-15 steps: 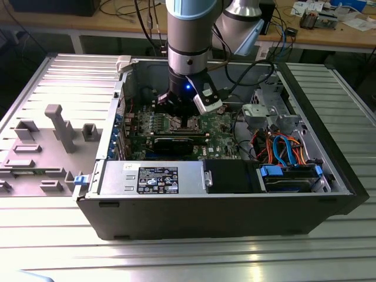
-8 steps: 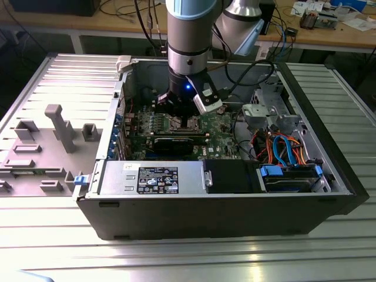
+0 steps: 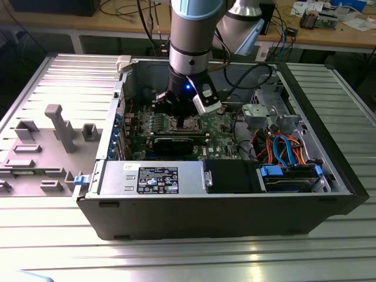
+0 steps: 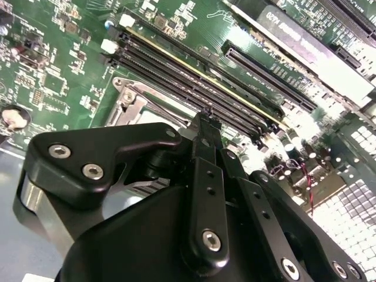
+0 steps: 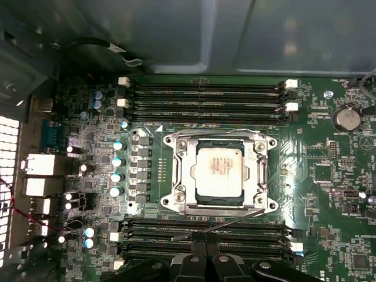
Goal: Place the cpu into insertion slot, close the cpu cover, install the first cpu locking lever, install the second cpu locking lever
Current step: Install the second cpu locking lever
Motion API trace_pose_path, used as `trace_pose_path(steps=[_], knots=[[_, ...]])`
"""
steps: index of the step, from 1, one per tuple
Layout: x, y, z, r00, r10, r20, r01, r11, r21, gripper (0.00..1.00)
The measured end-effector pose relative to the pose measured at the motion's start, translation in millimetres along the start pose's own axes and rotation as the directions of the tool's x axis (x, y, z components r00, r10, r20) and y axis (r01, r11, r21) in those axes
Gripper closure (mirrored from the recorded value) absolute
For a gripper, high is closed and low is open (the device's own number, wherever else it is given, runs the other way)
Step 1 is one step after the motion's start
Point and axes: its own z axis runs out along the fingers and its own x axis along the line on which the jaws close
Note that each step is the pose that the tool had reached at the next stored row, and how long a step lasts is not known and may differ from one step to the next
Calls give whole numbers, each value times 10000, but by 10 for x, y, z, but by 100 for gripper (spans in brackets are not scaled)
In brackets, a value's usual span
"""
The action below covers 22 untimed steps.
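Observation:
In the first wrist view the silvery cpu (image 5: 218,171) lies in the insertion slot (image 5: 171,203). The cpu cover (image 5: 180,176) is folded down flat around it. One thin locking lever (image 5: 217,130) runs along the socket's far edge, close against the frame. The other lever (image 5: 218,224) stands off at a slant over the memory slots, and its free end lies just beside my gripper (image 5: 200,236). The black fingers (image 4: 207,176) meet at the tip, shut, with nothing seen between them. My gripper (image 4: 205,116) hovers by a socket corner (image 4: 130,100). In the exterior view my gripper (image 3: 183,115) hangs inside the case over the socket (image 3: 188,123).
Rows of memory slots (image 5: 202,94) flank the socket on both sides. A long black expansion card (image 3: 176,143) lies in front of it, with the power supply (image 3: 153,176) and the drive bay with its cables (image 3: 285,158) nearer. Case walls (image 3: 120,117) enclose the board. A grey fixture (image 3: 59,126) stands outside.

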Motion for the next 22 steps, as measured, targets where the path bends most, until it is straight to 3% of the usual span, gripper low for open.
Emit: trace_pose_path(steps=[4,5,17,19,21,22], knots=[[-9,1,4,9973,-709,-168,709,9975,-6,89],[-10,4,5,9972,-729,-190,728,9973,-14,89],[-11,5,5,9971,-732,-193,731,9973,-32,89],[-16,4,4,9971,-731,-222,731,9973,-34,89],[-61,1,2,9964,-710,-470,707,9975,-75,89],[-65,2,3,9963,-710,-487,706,9975,-88,89]])
